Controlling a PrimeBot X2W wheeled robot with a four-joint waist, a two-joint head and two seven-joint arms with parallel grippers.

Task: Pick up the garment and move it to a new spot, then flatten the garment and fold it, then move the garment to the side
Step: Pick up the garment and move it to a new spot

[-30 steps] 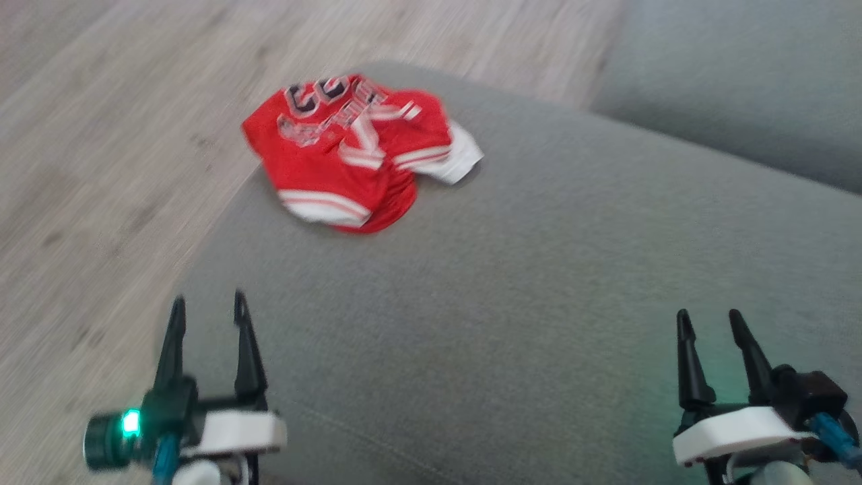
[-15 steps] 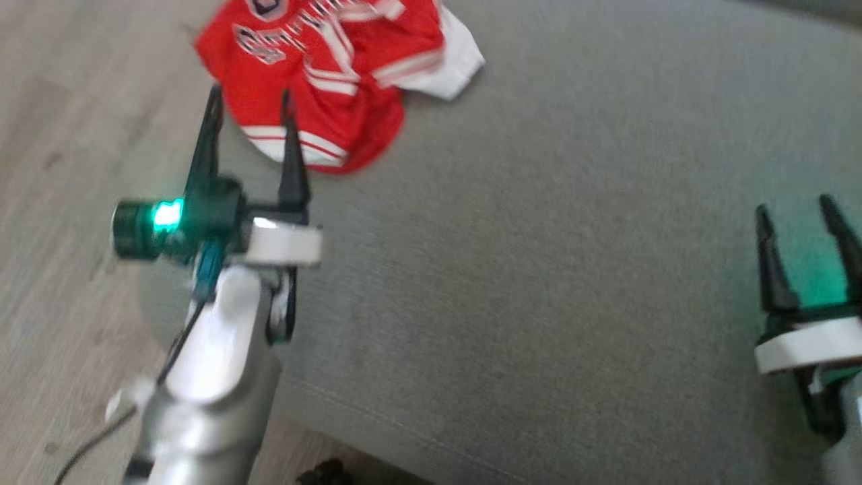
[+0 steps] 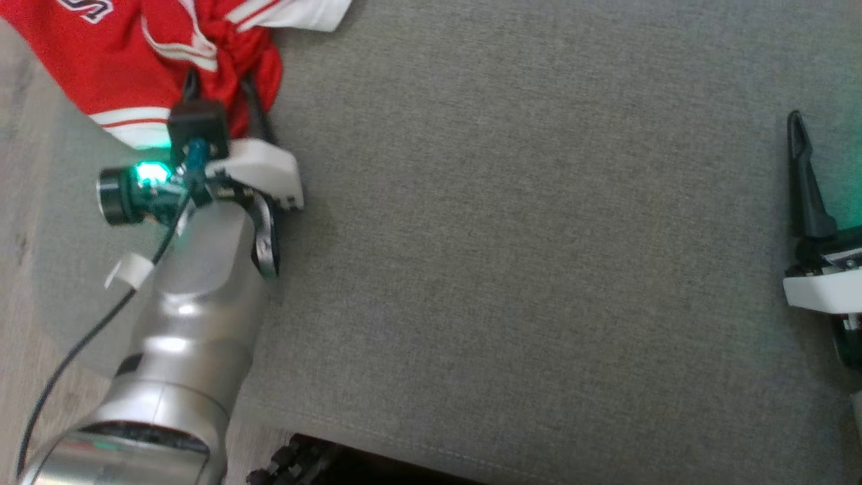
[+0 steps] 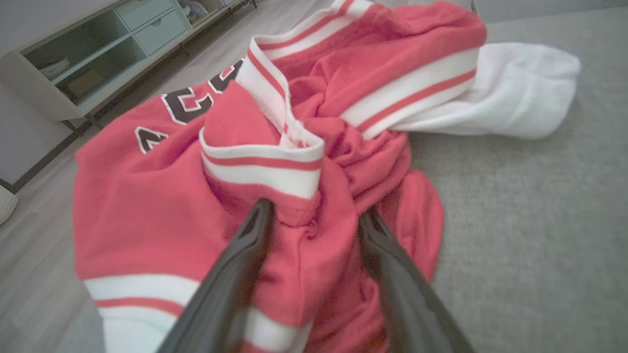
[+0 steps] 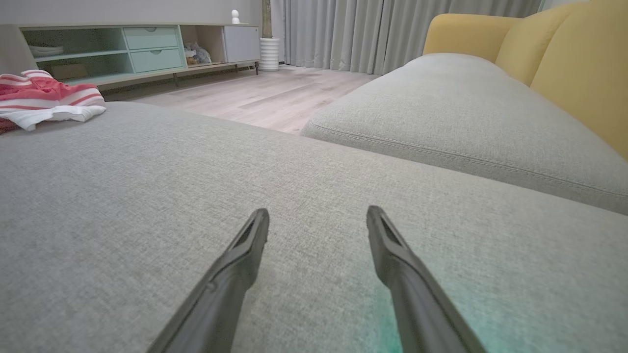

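Note:
The garment [image 3: 101,60] is a red jersey with white stripes, lying crumpled at the far left corner of the grey cushion [image 3: 539,236]. My left gripper [image 3: 219,84] is pushed into its near edge. In the left wrist view the left gripper [image 4: 316,211] is open, and its two fingers straddle a raised fold of the garment [image 4: 147,211] below a white striped band. My right gripper [image 5: 318,213] is open and holds nothing, low over bare cushion at the right. One of its fingers [image 3: 805,182] shows at the head view's right edge. The garment [image 5: 44,95] lies far to its left.
Wooden floor [image 3: 13,222] begins just past the cushion's left edge, close to the garment. A second grey cushion [image 5: 466,113] and a yellow backrest [image 5: 579,63] lie beyond my right gripper. A low pale-green cabinet [image 5: 122,49] stands across the floor.
The head camera has tilted down and the picture has shifted. My left arm has reached forward, so its open fingers now sit in the garment's fabric. The right gripper stays open.

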